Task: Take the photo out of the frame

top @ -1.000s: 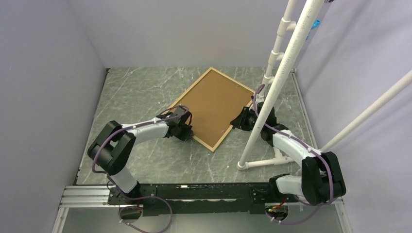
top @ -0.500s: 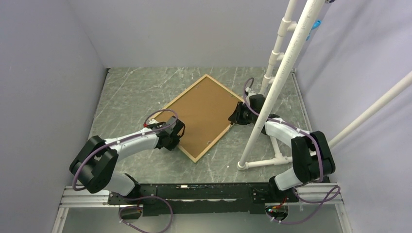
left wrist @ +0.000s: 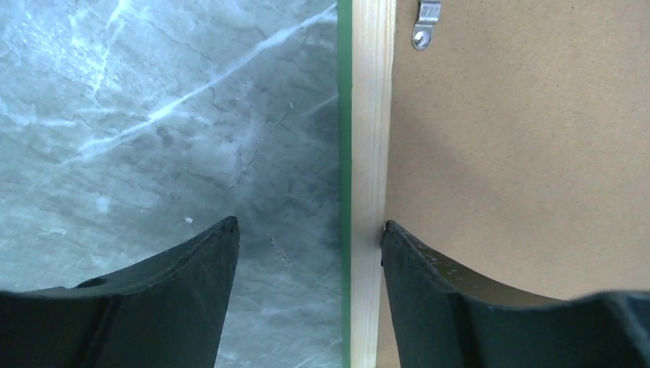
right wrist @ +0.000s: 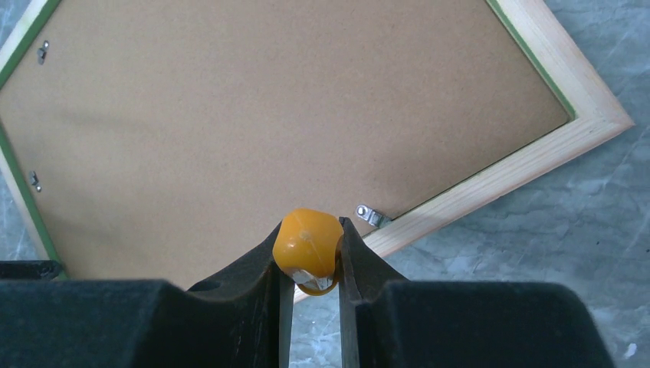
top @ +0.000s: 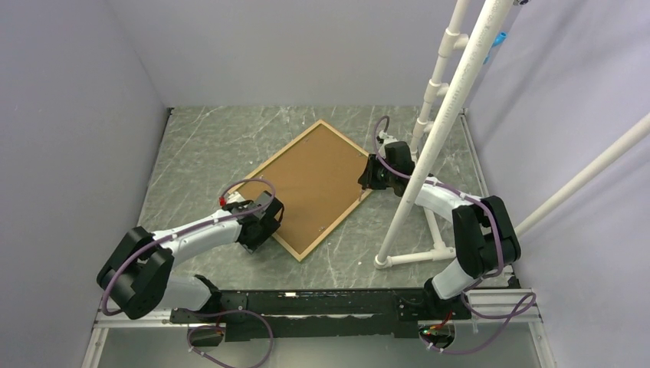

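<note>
Starting with the left end effector [left wrist: 306, 230]: spread wide, gripping nothing, straddling one short edge of the frame [left wrist: 371, 138]. Outside its left finger, bare marbled surface [left wrist: 153, 115]. Right between the fingers, the light wood rim with a sliver of green alongside. Under its right finger, the brown backing board [left wrist: 521, 153]. Ahead of the fingertips, a little metal clip [left wrist: 425, 23] on the board. Frame flat on the surface, back side up. No telling about the photo with that board on top.

Across now to the right end effector [right wrist: 310, 228]: nearly closed, pinching a small orange piece [right wrist: 308, 241] at its tips, poised over the frame's adjacent edge. Just ahead and to the right of those tips, a second clip [right wrist: 370, 215] tucked against the rim. Close by on its right, a white pipe stand [top: 441, 115].
</note>
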`<state>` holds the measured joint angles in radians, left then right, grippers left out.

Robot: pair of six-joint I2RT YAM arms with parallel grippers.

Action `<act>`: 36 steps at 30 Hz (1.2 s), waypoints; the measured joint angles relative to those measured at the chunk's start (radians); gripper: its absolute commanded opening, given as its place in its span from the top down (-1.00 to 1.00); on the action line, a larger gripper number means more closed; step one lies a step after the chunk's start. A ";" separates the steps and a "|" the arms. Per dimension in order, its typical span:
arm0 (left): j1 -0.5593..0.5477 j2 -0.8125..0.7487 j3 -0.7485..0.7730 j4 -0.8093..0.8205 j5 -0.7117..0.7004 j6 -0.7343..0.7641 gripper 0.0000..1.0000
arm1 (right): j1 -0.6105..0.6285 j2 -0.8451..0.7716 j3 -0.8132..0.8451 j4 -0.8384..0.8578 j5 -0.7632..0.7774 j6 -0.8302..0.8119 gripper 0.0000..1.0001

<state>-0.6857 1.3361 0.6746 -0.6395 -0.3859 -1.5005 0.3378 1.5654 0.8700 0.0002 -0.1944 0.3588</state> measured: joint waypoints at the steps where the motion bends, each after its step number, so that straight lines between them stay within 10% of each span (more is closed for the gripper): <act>1: 0.002 -0.008 -0.009 0.010 0.003 0.025 -0.47 | -0.002 0.004 0.003 0.003 0.000 -0.003 1.00; 36: 0.031 -0.053 -0.053 0.172 0.197 0.293 -0.61 | 0.038 0.076 0.032 0.110 0.130 -0.119 1.00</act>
<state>-0.6552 1.2831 0.6216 -0.4671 -0.1886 -1.2072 0.3759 1.6417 0.9020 0.1101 -0.0639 0.2398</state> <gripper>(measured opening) 0.790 0.232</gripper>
